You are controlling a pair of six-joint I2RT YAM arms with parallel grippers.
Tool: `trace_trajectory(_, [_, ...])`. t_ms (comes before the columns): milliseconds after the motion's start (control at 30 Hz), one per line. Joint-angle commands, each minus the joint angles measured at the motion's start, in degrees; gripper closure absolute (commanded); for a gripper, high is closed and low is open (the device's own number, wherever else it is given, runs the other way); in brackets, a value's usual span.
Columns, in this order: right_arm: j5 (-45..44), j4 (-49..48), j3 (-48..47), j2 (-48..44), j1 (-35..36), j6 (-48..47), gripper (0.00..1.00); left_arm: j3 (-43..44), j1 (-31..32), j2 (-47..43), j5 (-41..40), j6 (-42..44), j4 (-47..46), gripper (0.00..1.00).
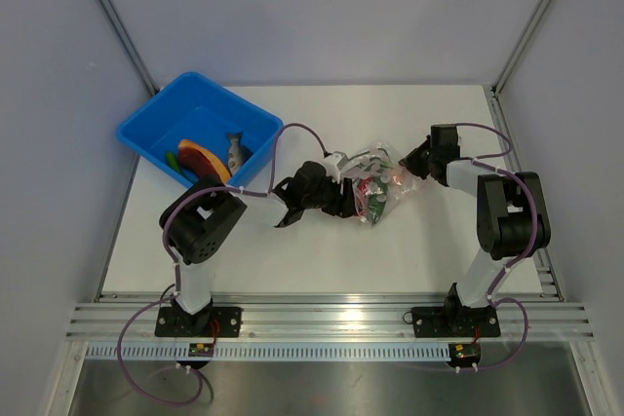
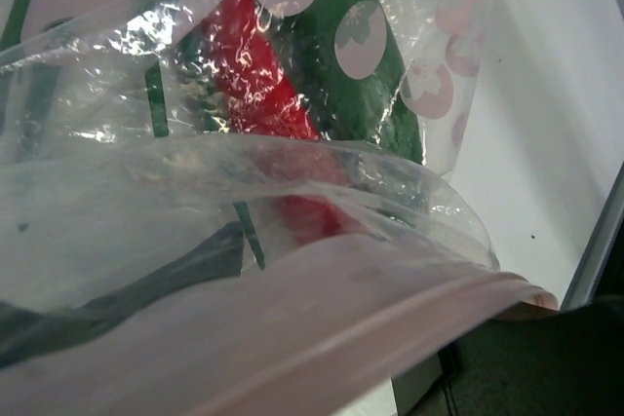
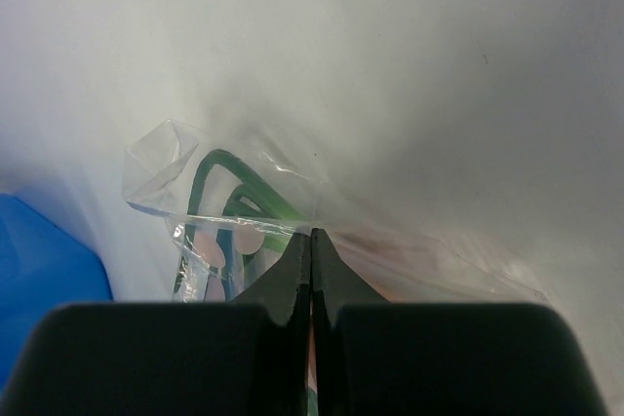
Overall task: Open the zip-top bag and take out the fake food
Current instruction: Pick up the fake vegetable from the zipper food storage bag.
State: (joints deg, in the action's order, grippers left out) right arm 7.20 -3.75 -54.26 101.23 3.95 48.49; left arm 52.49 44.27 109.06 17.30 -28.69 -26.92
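1 zip-top bag clamped by right gripper | left gripper: part open | 3 fake food pieces counted in far-left bin

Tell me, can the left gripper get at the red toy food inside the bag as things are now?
Probably not yet. The red piece sits behind crinkled plastic of the zip-top bag, whose pink zip strip crosses just before the left gripper. The right gripper pinches the far edge.
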Motion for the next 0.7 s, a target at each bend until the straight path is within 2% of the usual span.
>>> trace_trajectory(0, [1.24,-2.75,0.29,-0.24,-0.25,0.55,1.00,4.02,0.64,1.51,-4.90,2.14,2.74,0.42])
trace_trajectory(367, [0.97,-2.41,0.56,-0.51,-0.34,0.29,1.00,5.52,1.96,2.21,-5.17,1.09,1.87,0.38])
trace_trajectory(400, [0.45,-1.88,0.30,-1.12,-0.25,-0.23,0.97,5.69,1.87,2.13,-5.34,1.18,2.30,0.39])
trace_trajectory(433, [-0.16,-0.92,-0.05,-1.73,-0.25,-1.63,0.77,5.69,1.87,1.95,-5.52,1.44,2.57,0.39])
trace_trajectory(467, [-1.13,1.18,-0.40,-2.52,-0.17,-2.69,0.62,5.61,1.87,1.78,-6.22,1.70,2.83,0.39])
trace_trajectory(567, [-6.57,3.48,-0.76,-7.52,0.18,-5.59,0.42,5.25,1.87,1.07,-7.45,2.76,3.36,0.39])
trace_trajectory(667, [-9.31,7.34,-0.32,-12.71,0.97,-7.35,0.32,5.26,1.78,0.29,-8.16,3.29,4.15,0.38])
